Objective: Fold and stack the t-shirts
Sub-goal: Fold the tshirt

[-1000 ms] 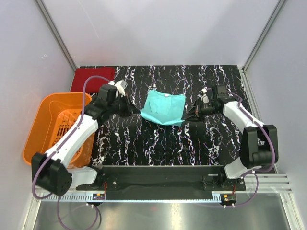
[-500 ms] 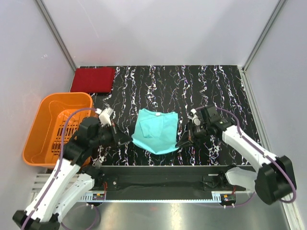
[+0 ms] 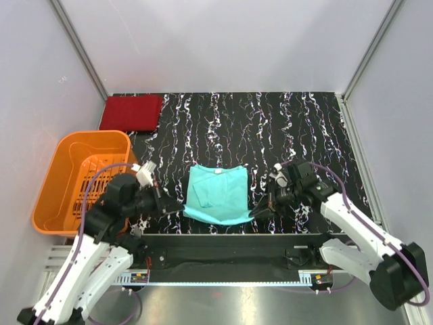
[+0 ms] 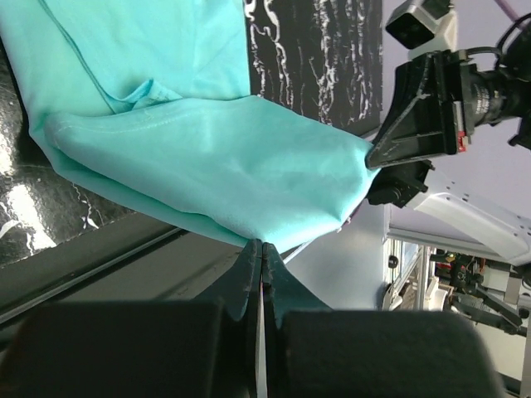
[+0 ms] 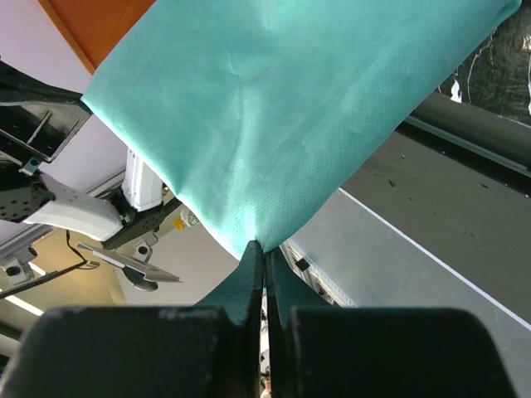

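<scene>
The light teal-green t-shirt (image 3: pixel 218 194) lies partly folded near the table's front edge, its near hem stretched between both grippers. My left gripper (image 3: pixel 178 206) is shut on its near left corner; the cloth (image 4: pixel 207 149) spreads out from my closed fingertips (image 4: pixel 259 246). My right gripper (image 3: pixel 258 211) is shut on the near right corner; the shirt (image 5: pixel 274 108) hangs from my pinched tips (image 5: pixel 264 247). The dark red t-shirt (image 3: pixel 131 112) lies folded flat at the far left corner of the table.
An orange slatted basket (image 3: pixel 57 177) stands at the left, beside my left arm. The black marbled table (image 3: pixel 298 128) stretches behind the teal shirt. The black front rail (image 3: pixel 223 247) runs just below the shirt's near edge. White walls enclose the cell.
Both grippers have pulled the teal shirt from the table's middle toward the front edge, holding its corners. The red shirt and the basket have not moved.
</scene>
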Robot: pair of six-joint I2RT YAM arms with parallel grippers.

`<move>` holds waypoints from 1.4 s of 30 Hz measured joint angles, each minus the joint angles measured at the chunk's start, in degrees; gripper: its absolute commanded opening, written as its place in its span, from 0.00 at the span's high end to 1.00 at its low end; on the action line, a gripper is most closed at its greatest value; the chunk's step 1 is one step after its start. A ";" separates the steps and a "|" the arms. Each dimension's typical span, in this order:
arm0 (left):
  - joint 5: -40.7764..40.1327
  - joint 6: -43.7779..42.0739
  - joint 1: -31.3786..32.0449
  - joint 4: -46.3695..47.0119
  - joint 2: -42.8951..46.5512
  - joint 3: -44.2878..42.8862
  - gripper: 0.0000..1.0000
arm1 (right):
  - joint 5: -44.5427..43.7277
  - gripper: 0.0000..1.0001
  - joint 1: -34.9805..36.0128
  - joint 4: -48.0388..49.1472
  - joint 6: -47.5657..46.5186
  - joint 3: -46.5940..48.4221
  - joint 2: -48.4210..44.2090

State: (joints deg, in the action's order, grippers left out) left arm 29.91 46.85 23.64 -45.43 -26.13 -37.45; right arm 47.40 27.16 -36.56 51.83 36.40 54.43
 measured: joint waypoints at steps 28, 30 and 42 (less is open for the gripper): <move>-5.09 -11.43 -14.60 19.15 -77.90 -38.32 0.61 | 8.92 0.34 -22.05 2.14 -19.82 54.25 71.87; -6.38 -12.07 -15.37 19.28 -80.28 -40.39 0.58 | 8.61 0.23 -22.88 3.52 -20.15 58.55 74.38; -7.21 -18.47 -14.58 20.15 -70.84 -35.19 0.52 | -3.69 0.21 -22.36 -2.21 -26.34 56.26 66.71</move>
State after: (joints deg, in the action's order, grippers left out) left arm 22.70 28.38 9.06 -25.28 -96.97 -72.64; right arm 43.70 4.80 -38.76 25.50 92.66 121.14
